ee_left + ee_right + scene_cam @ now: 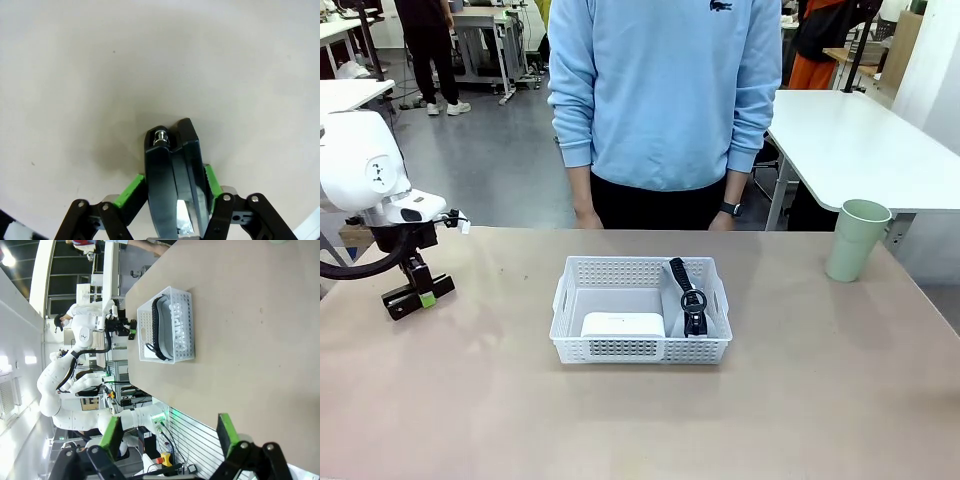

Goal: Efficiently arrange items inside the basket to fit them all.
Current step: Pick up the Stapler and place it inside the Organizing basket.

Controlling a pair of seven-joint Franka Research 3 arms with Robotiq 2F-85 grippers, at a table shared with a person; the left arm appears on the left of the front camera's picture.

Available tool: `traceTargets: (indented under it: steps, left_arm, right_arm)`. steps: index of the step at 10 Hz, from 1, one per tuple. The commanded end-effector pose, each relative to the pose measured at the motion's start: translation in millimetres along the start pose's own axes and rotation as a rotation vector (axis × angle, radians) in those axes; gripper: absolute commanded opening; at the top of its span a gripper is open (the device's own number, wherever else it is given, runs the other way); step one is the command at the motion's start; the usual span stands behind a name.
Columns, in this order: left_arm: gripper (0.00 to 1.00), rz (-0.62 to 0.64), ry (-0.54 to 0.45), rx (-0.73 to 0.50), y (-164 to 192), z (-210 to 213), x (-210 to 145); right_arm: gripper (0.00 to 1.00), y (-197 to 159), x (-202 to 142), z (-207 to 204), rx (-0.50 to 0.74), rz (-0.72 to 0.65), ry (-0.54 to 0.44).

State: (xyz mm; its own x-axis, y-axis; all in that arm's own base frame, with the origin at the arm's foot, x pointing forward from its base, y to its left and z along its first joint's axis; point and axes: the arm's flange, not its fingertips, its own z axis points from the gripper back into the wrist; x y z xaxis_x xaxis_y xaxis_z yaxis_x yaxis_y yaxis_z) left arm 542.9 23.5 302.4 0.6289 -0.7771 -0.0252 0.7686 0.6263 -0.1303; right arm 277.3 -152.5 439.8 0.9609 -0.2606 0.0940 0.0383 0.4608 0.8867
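In the front view, one basket (640, 350) stands in the middle of the tabletop (500, 420). Inside it we count one white box (623, 324) at the near left and one grey pouch (685, 298) standing on its edge along the right side. One pale green cup (857, 240) stands upright on the tabletop, well apart to the right. The left tool (417, 293) is low over the tabletop, well apart to the left of the basket.

In the left wrist view, this tool is clamped on one black stapler (172, 180), with the green pads (131, 192) on both its sides. We cannot tell if the stapler touches the tabletop.

In the right wrist view, the right tool (167, 435) has its fingers wide apart and holds nothing. The basket lies far ahead of it.

We judge the task about half done: two of the four items are inside, and the stapler and the cup are left.
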Motion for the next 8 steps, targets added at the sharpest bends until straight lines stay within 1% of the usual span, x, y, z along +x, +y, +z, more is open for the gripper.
traceTargets:
  steps: [1,2,3,6,7,8]
  left_arm:
    - [0.16,0.006,0.012,-0.006,1.5,-9.2,-1.5]
    - [0.07,0.005,0.009,-0.007,1.1,-8.0,-2.0]
    - [0.00,0.004,0.012,-0.013,0.8,-7.8,-1.7]
    - [0.00,0.003,0.013,-0.018,0.8,-7.9,-1.7]
    - [0.00,-0.009,0.000,-0.018,-0.3,-3.8,-5.1]
    - [0.00,-0.050,-0.024,-0.021,-4.8,10.9,-14.0]
  right_arm:
    - [1.00,1.5,1.4,1.3,0.029,0.024,-0.012]
    - [1.00,1.5,1.4,1.3,0.029,0.024,-0.012]
    - [1.00,1.5,1.4,1.3,0.029,0.024,-0.012]
    - [1.00,1.5,1.4,1.3,0.029,0.024,-0.012]
    - [1.00,1.5,1.4,1.3,0.029,0.024,-0.012]
    - [1.00,1.5,1.4,1.3,0.029,0.024,-0.012]
